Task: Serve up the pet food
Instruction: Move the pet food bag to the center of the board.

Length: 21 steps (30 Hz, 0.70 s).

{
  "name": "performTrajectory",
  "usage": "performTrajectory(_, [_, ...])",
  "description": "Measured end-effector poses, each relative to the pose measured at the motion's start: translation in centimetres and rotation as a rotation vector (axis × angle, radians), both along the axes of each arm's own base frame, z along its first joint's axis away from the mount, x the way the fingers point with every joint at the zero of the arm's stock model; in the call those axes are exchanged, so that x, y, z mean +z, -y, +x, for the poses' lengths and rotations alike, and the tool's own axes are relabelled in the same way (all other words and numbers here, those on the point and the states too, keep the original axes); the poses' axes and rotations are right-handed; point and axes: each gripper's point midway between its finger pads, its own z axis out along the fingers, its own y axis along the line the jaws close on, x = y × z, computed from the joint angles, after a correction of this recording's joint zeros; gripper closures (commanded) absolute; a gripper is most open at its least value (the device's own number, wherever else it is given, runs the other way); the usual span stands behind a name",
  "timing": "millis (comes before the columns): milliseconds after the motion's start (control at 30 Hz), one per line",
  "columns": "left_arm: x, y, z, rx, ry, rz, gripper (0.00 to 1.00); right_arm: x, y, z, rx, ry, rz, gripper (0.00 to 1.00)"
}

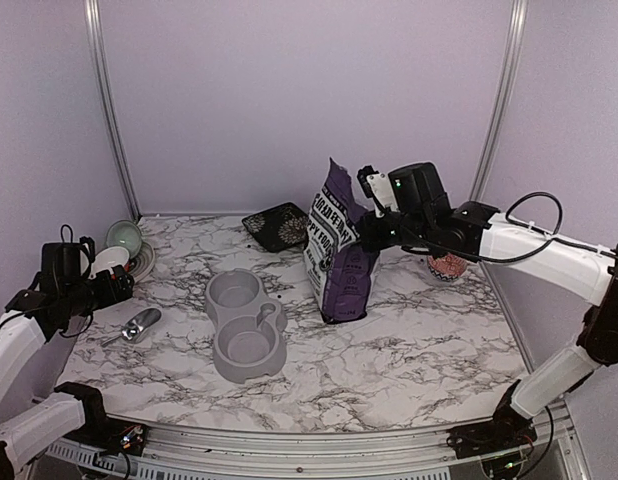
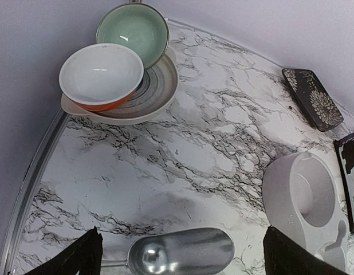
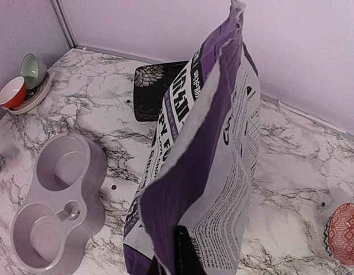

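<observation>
Two arms: the left one reaches in at the table's (image 1: 419,340) left edge and the right one at the right edge.
Left gripper (image 2: 185,255): wide open, with nothing in it; it hangs above the metal scoop (image 2: 180,252), a finger (image 2: 85,255) on each side in the wrist view.
Right gripper (image 3: 171,260): closed on the upper side edge of the bag (image 1: 339,250).
Bag: purple and white, upright on the marble, top torn open, just right of the double bowl (image 1: 246,325) but not touching it.
Pet food: a few small brown pellets lie scattered on the table.
Scoop: lies flat near the left edge, left of the double bowl.
Left back corner: a green bowl (image 2: 133,31) and a white bowl (image 2: 101,74) with an orange outside lean on a striped plate (image 2: 160,86).
Back: a dark patterned tray (image 1: 279,225) lies behind the bag.
Right: a red patterned bowl (image 1: 447,265) shows partly behind the right arm.
</observation>
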Motion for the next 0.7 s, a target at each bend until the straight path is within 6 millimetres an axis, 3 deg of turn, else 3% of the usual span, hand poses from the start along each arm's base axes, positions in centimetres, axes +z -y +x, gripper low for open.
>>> performTrajectory(67, [0.1, 0.0, 0.0, -0.001, 0.003, 0.000, 0.01, 0.0, 0.1, -1.0, 0.031, -0.019, 0.007, 0.99])
performTrajectory(200, [0.1, 0.1, 0.0, -0.004, 0.004, -0.001, 0.01, 0.2, 0.7, -3.9, 0.105, -0.064, 0.033, 0.61])
performTrajectory(233, [0.1, 0.1, 0.0, -0.004, 0.004, -0.001, 0.01, 0.8, 0.7, -4.9, 0.135, -0.066, 0.050, 0.51])
performTrajectory(300, [0.1, 0.1, 0.0, -0.005, 0.004, -0.001, 0.01, 2.8, 0.8, -6.4, 0.170, -0.050, 0.099, 0.42])
performTrajectory(467, [0.3, 0.3, -0.1, -0.011, 0.010, -0.006, 0.01, 6.5, 1.4, -8.3, 0.205, -0.015, 0.180, 0.33])
performTrajectory(700, [0.9, 0.7, -0.2, -0.032, 0.036, -0.022, 0.01, 8.8, 1.2, -7.4, 0.142, -0.046, 0.237, 0.32])
